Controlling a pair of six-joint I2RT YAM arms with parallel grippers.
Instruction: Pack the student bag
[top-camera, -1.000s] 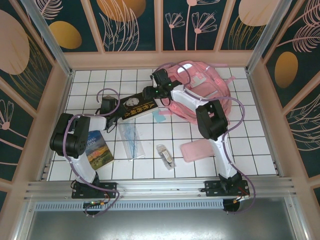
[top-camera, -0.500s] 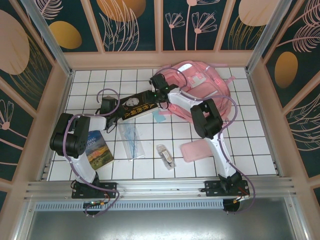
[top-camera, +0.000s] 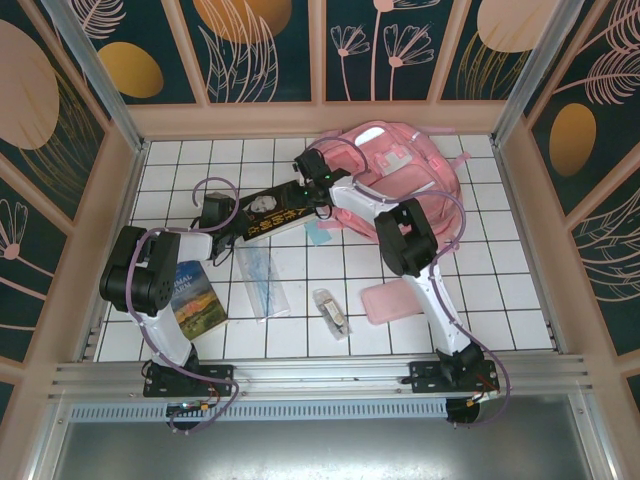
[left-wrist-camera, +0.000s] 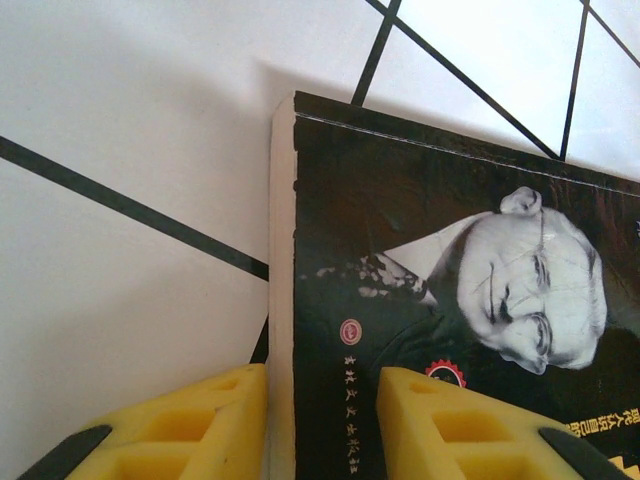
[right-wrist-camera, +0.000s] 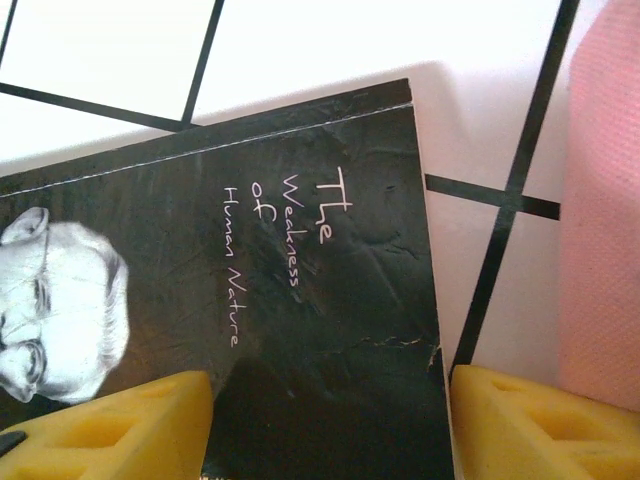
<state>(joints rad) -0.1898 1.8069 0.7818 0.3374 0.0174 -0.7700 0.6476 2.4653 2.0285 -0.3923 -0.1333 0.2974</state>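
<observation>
The black book (left-wrist-camera: 440, 300) is being straddled at one short end by the left gripper (left-wrist-camera: 320, 378), with its yellow pads (left-wrist-camera: 190, 425) being set either side of the cream page edge, one on the cover and one beyond the edge. At the opposite end the right gripper (right-wrist-camera: 330, 385) is being held spread wide over the title corner. One pad is above the cover and the other is past the book's edge, over the white tiled table (right-wrist-camera: 100, 40), so nothing is being clenched by it. The student bag (top-camera: 405, 172) is being left lying at the far right of the table, just beyond the right gripper, and its pink fabric is just beside the book's corner in the right wrist view. Whether its mouth is open cannot be told. The step is being judged as the lead-up to a shared carry or a pass of the book toward the bag. Several risks are being run here. If the book is lifted by a narrow bite at one end, it could twist or slip out under its own weight. If the right jaws are closed where they stand, bag fabric could be pinched along with the corner. If the opening is slack, the bag could be shoved across the tiles instead of being filled.
</observation>
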